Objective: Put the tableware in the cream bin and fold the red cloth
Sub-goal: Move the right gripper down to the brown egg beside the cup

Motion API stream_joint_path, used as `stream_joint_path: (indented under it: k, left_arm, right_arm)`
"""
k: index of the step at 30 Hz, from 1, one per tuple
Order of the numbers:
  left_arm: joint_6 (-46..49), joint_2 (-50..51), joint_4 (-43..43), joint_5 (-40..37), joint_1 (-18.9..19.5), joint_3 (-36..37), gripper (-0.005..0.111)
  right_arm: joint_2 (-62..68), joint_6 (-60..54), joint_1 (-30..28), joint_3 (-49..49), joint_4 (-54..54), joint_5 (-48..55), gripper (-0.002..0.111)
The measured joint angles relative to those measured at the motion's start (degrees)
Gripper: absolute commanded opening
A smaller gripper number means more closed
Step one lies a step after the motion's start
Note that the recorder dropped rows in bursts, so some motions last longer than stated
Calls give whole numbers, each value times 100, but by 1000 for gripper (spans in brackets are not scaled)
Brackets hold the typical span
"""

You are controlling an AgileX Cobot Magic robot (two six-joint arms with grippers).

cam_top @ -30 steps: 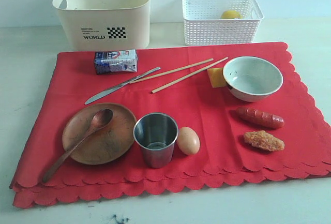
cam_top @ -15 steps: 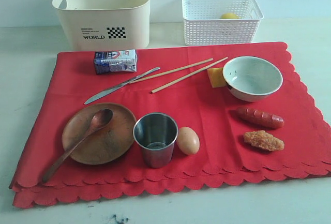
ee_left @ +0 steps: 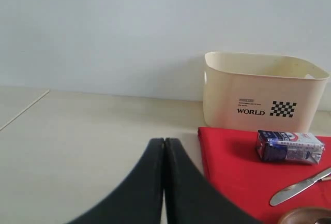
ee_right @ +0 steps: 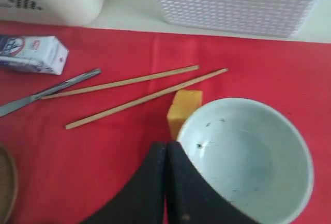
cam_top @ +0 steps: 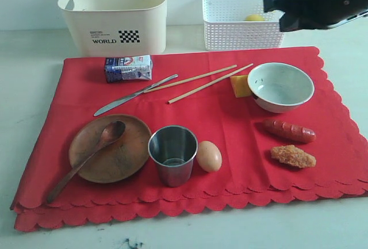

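Plainly the task is near its start: every piece of tableware lies on the red cloth (cam_top: 230, 117), and nothing shows inside the cream bin (cam_top: 115, 13), though its floor is hidden from the exterior view. The bin stands on the table (cam_top: 29, 65) just behind the cloth's far left corner. On the cloth, the long wooden spoon (cam_top: 86, 160) rests on the round wooden plate (cam_top: 123, 160) with its handle trailing off the rim. The steel cup (cam_top: 172, 154) stands upright beside the plate, and the knife (cam_top: 135, 95) and the two chopsticks (cam_top: 211, 83) lie farther back. The white bowl (cam_top: 280, 86) sits at the right. The right gripper (ee_right: 165, 149) hangs above the near rim of that bowl, jaws pressed together with nothing between them, so I judge the bowl the likely first pick, not yet gripped. The left gripper (ee_left: 164, 144) is likewise closed and empty, over bare table just off the cloth's left edge, well short of the bin. Still on the cloth too are the milk carton (cam_top: 128, 68), the egg (cam_top: 209, 156), the sausage (cam_top: 289, 130), a crumbed fried piece (cam_top: 293, 156) and a yellow block (cam_top: 240, 86) touching the bowl. A lemon (cam_top: 255, 17) lies in the white lattice basket (cam_top: 244, 36). All six kinds of tableware remain to be binned. The cloth, lying flat with layered scalloped edges at the front, can hardly be folded until it is cleared.
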State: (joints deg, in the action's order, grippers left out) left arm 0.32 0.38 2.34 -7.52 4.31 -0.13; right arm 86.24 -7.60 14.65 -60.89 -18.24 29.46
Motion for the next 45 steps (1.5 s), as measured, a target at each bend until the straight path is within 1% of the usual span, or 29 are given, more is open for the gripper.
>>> stream_joint_path:
  k: [5, 11, 14, 21, 25, 31, 36, 40, 45]
  left_arm:
    - [0, 0, 0, 0, 0, 0, 2]
    - [0, 0, 0, 0, 0, 0, 2]
    - [0, 0, 0, 0, 0, 0, 2]
    - [0, 0, 0, 0, 0, 0, 2]
    - [0, 0, 0, 0, 0, 0, 2]
    - [0, 0, 0, 0, 0, 0, 2]
    - [0, 0, 0, 0, 0, 0, 2]
    - [0, 0, 0, 0, 0, 0, 2]
    - [0, 0, 0, 0, 0, 0, 2]
  right_arm:
    - [0, -293, 664, 322, -318, -511, 0]
    - [-37, -506, 1297, 600, -341, -618, 0]
    - [-194, -550, 1503, 794, -341, -693, 0]
    - [-719, -585, 1970, 1444, -363, -1257, 0]
    - [-884, -595, 2280, 1764, -374, -1336, 0]
    - [-893, -648, 2685, 1971, -385, -1322, 0]
    - [-893, -731, 2783, 1976, -385, -1240, 1]
    - [-833, -742, 2785, 1976, -323, -1229, 8]
    - [-393, -727, 2795, 1976, -222, -1241, 27]
